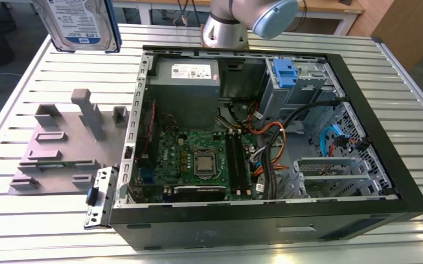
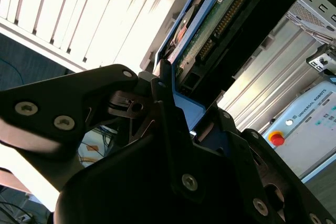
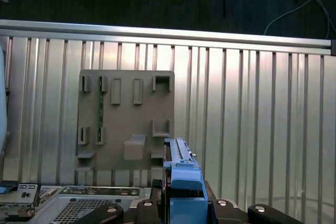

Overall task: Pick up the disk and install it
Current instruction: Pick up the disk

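1. Closest to the lens in the second wrist view is the gripper [image 2: 186, 106]. I see its jaws pressed together on the blue carrier frame of the disk [image 2: 210, 30], whose green circuit-board side faces that camera.
2. Pick-up looks done to me. In the exterior view the disk [image 1: 79, 25] hangs label-out in the air, high over the slatted table [image 1: 20, 71] at the exterior view's left.
3. Installing is not yet done, as I judge it: the disk is well apart from the open computer case [image 1: 387, 165] and from the drive bay with its blue clip [image 1: 285, 74].
4. My count: one disk, one gripper, one computer case, one grey power supply [image 1: 185, 77], one motherboard [image 1: 196, 159], one blue clip, and one grey fixture plate [image 1: 64, 148] on the table beside the case.
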Action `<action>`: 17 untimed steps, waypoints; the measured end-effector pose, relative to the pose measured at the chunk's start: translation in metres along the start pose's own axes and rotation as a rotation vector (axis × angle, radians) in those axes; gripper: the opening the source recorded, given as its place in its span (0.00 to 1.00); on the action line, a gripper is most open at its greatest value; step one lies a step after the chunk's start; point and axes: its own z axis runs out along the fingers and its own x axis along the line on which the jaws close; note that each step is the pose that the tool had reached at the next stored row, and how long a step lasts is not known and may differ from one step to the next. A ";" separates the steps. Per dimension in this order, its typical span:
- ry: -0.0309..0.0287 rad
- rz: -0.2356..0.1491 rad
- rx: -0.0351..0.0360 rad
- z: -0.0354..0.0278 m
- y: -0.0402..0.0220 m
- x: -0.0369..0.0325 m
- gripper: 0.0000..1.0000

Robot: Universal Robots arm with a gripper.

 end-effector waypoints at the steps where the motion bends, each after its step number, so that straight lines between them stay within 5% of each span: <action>1: 0.0000 0.000 0.0000 0.0000 -0.0004 0.0000 0.37; 17: 0.0000 0.000 0.0000 -0.0001 -0.0070 0.0002 0.37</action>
